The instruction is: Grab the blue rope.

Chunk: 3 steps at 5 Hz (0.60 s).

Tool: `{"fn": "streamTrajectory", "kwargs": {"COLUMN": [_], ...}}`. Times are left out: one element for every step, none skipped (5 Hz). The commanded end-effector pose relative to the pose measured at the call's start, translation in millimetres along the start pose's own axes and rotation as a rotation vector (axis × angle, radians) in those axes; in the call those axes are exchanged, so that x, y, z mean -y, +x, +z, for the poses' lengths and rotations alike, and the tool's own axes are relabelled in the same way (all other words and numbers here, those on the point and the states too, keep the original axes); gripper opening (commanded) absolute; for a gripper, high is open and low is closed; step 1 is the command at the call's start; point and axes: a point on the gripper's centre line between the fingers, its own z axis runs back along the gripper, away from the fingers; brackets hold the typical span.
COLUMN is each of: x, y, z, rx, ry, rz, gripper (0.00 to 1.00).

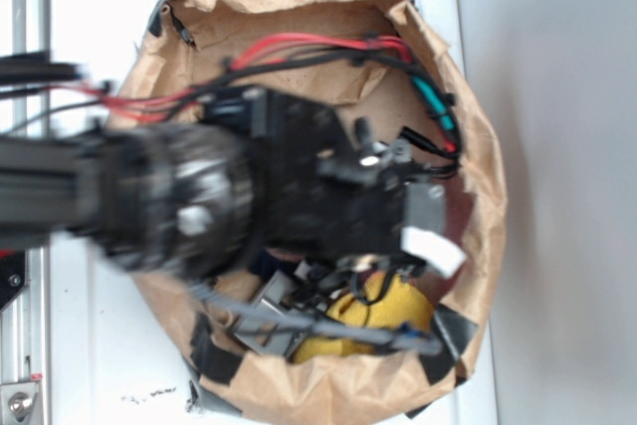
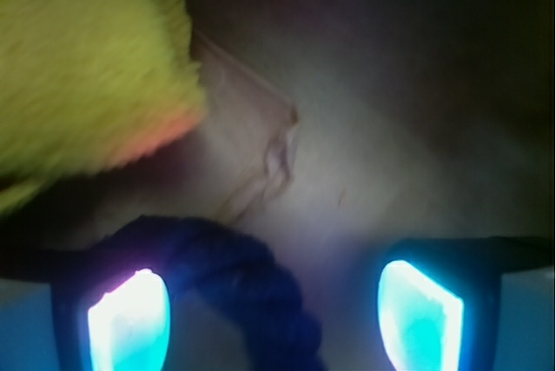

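Observation:
In the wrist view the blue rope (image 2: 248,271), thick, dark navy and twisted, curves in an arch between my two glowing fingertips, lying close to the left one (image 2: 129,323). My gripper (image 2: 274,314) is open, its jaws wide apart on either side of the rope, with a clear gap on the right side. In the exterior view the gripper (image 1: 426,231) reaches down into a brown paper-lined basket (image 1: 299,2). The arm hides the rope there.
A yellow plush thing (image 1: 388,311) (image 2: 78,67) lies just beside the gripper. My arm's own red and black cables (image 1: 309,47), with a teal piece (image 1: 433,102), arch over the basket to the gripper. Crumpled paper walls close in on every side.

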Motion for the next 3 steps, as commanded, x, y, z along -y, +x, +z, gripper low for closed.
{"fn": "streamTrajectory", "kwargs": {"x": [12.4,20.8,31.1], "y": [9.3,6.9,-0.3], "z": [-5.9,-6.3,14.5], "rx": [-0.006,0.009,0.017], "ry": [0.095,0.102,0.048], "rz": [-0.04,-0.075,-0.117], "gripper": [1.0,1.0,1.0]}}
